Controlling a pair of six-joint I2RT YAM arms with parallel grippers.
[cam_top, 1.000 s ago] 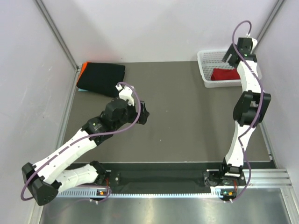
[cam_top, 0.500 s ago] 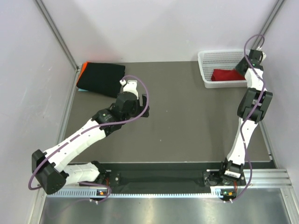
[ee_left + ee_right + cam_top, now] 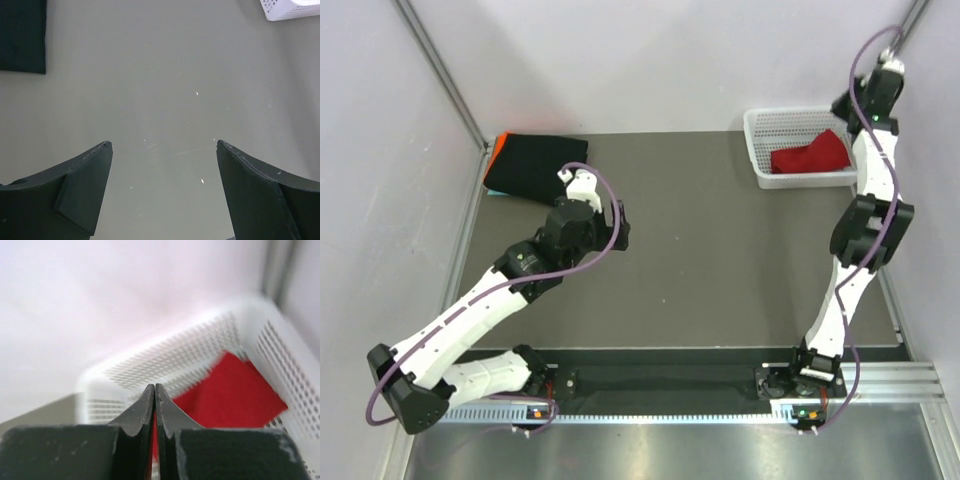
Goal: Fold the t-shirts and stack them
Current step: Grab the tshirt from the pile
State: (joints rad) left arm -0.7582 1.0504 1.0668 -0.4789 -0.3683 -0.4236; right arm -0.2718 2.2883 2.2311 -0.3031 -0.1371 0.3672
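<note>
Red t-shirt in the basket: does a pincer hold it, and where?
No. The right pincer is shut but empty; the red t-shirt lies in the basket.

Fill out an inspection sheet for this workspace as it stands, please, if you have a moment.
Surface: dark table, bare in the middle, with a few pale specks.
Job's things: red shirt in the white basket at the far right. Black shirt folded at the far left, lying on an orange edge and a light-blue edge.
Clutter: nothing seen.
Grippers: left gripper open over bare table, holding nothing. Right gripper shut, holding nothing.
Cables: a purple cable loops off the left arm, another off the right. No snag seen.
Surroundings: pale walls and metal frame posts.
</note>
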